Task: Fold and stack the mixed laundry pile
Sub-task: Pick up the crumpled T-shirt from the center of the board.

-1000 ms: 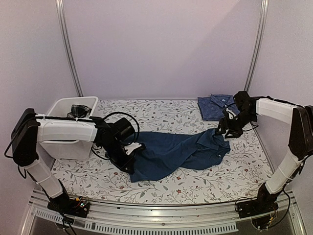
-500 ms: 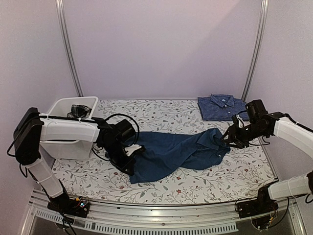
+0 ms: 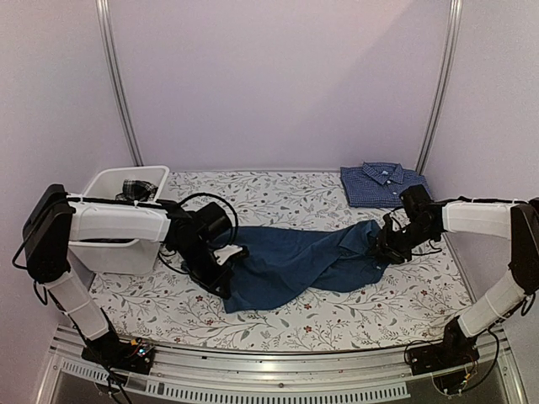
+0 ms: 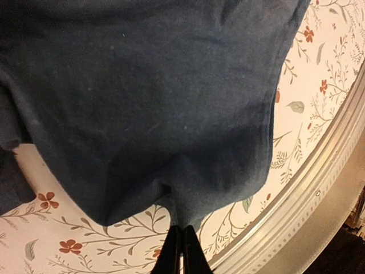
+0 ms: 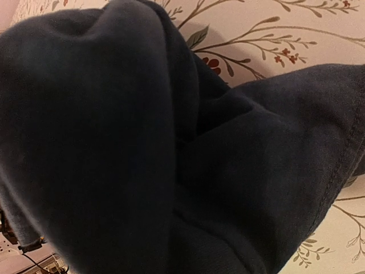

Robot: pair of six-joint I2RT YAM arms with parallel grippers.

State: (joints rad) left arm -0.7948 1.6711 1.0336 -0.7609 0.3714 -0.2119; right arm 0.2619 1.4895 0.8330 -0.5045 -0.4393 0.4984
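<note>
Both ends of the T-shirt (image 3: 303,259), lying between your arms, are covered now: your right gripper (image 3: 383,246) has returned to its right end, grip unreadable under cloth; your left gripper (image 3: 223,269) stays pinched on the hem, ready for flattening.

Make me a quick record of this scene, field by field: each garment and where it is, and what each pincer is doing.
dark blue T-shirt: lying crumpled across the middle of the floral-print tablecloth
blue-and-white checked collared shirt: folded, at the far right of the table
black-and-white plaid cloth: inside the white rectangular plastic tub, far left
left pincer: shut on the T-shirt's edge at its left end
right pincer: at the T-shirt's right end; its grip is hidden by cloth
</note>
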